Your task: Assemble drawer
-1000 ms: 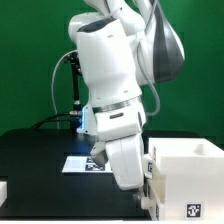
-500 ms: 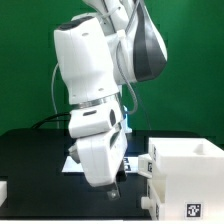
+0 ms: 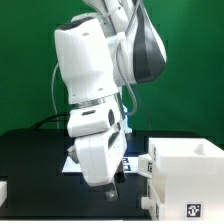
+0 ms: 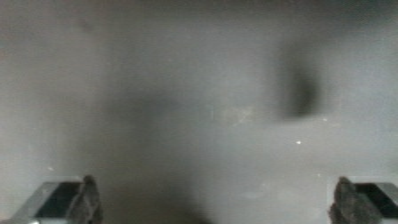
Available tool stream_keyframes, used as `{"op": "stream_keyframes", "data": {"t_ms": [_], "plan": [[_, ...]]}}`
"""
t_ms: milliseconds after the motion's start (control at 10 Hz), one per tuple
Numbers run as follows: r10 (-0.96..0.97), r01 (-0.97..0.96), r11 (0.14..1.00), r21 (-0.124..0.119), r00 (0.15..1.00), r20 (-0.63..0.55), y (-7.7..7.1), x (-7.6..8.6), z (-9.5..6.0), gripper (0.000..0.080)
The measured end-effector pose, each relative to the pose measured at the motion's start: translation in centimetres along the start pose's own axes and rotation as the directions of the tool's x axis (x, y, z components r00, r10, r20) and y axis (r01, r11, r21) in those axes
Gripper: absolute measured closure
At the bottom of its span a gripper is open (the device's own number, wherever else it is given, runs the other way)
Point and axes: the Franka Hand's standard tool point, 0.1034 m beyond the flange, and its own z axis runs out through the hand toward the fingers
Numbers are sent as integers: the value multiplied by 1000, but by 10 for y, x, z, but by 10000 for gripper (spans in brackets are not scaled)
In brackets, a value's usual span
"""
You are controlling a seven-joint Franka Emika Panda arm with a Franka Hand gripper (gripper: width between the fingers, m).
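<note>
Exterior view: the white arm (image 3: 100, 90) was seen in the middle of the frame, bent down over the black table (image 3: 40, 190). The gripper (image 3: 110, 190) was pointed downward at the lower centre, close to the table surface. The drawer housing (image 3: 190, 170) was placed at the lower right, upright and open at the top, near the gripper but apart from it. The marker board (image 3: 72, 164) was partly hidden behind the arm.

Wrist view: the two fingertips (image 4: 63, 202) were held wide apart, so the gripper was released and nothing was grasped. Only a blurred grey surface was shown between them.
</note>
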Motion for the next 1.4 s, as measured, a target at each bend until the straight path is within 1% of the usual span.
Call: {"op": "stream_keyframes", "data": {"t_ms": [100, 200, 300, 400, 500, 600, 700, 800, 900, 1000, 1100, 1200, 1300, 1400], "plan": [[44, -44, 998, -38, 999, 16, -6, -9, -11, 151], [92, -90, 994, -61, 995, 34, -20, -15, -21, 151], [183, -178, 977, -115, 982, 36, -31, -13, -32, 151], [261, -253, 957, -144, 965, 39, -57, -7, -35, 151], [294, -285, 948, -139, 955, 46, -73, 7, -38, 151], [336, -327, 934, -144, 941, 40, -80, 22, -40, 151], [319, -310, 936, -164, 947, 32, -86, 25, -38, 151], [328, -319, 935, -155, 944, 37, -88, 21, -37, 151], [333, -324, 933, -156, 942, 36, -87, 21, -37, 151], [360, -352, 923, -157, 932, 29, -91, 25, -35, 151], [443, -436, 885, -165, 897, 5, -109, 40, -29, 151], [462, -456, 878, -143, 887, 14, -127, 51, -21, 151], [492, -486, 864, -132, 871, 9, -136, 59, -12, 151], [507, -503, 857, -116, 862, 10, -143, 65, -3, 151]]}}
